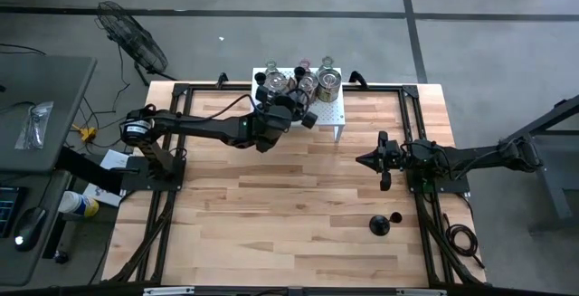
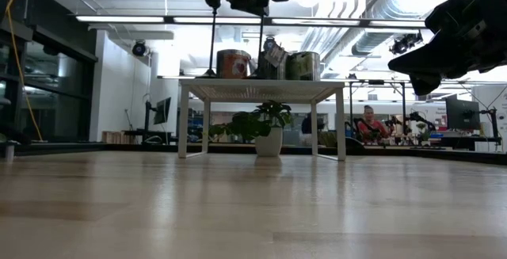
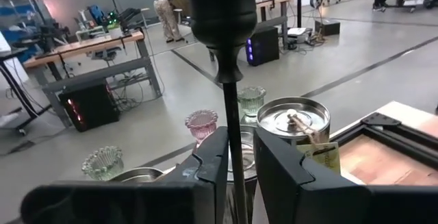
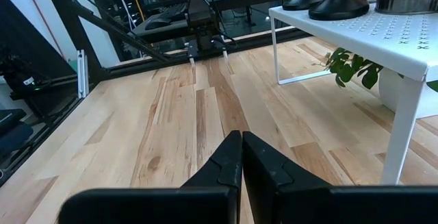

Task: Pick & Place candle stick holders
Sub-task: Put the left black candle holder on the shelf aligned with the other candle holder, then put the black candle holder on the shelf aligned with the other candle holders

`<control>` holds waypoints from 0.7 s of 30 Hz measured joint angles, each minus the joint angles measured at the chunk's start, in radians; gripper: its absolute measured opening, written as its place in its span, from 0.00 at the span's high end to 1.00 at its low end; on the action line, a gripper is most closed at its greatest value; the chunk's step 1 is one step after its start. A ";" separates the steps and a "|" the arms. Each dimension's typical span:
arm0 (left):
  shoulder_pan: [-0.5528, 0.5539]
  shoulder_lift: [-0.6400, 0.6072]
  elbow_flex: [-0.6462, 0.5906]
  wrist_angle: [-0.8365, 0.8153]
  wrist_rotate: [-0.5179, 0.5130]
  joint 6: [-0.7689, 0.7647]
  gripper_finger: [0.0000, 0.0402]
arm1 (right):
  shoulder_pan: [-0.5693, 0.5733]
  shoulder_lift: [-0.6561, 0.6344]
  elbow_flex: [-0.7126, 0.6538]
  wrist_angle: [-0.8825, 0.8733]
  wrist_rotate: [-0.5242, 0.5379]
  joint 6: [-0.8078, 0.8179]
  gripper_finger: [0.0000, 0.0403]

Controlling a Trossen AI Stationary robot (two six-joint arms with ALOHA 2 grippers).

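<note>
1. Left gripper [image 3: 239,159] over the white rack [image 1: 333,115]: fingers narrowly parted, thin stem of a black candle stick holder [image 3: 223,25] between them; it looks like a release onto the rack.
2. Around it stand a pinkish holder [image 3: 202,125], clear glass ones, a lidded tin [image 3: 295,122].
3. Right gripper [image 4: 241,157] pinched empty, mid-table; one black holder [image 1: 381,224] waits near it.

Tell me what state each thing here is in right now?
Left gripper: over the white rack, jaws slightly apart around a black candle holder's thin stem.
Right gripper: shut, empty, above the table.
Black holder on the table: standing alone near the right arm.
Pink holder: upright on the rack.
</note>
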 joint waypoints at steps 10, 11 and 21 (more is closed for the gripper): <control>-0.001 0.000 0.000 0.000 0.034 0.094 0.75 | 0.000 0.000 0.000 0.000 0.000 0.000 0.99; -0.001 0.000 0.000 0.001 0.033 0.095 0.72 | 0.000 0.000 0.000 0.000 0.000 0.000 0.99; -0.008 0.000 0.000 0.009 -0.145 0.093 0.41 | 0.000 0.000 0.000 0.000 0.000 0.000 0.99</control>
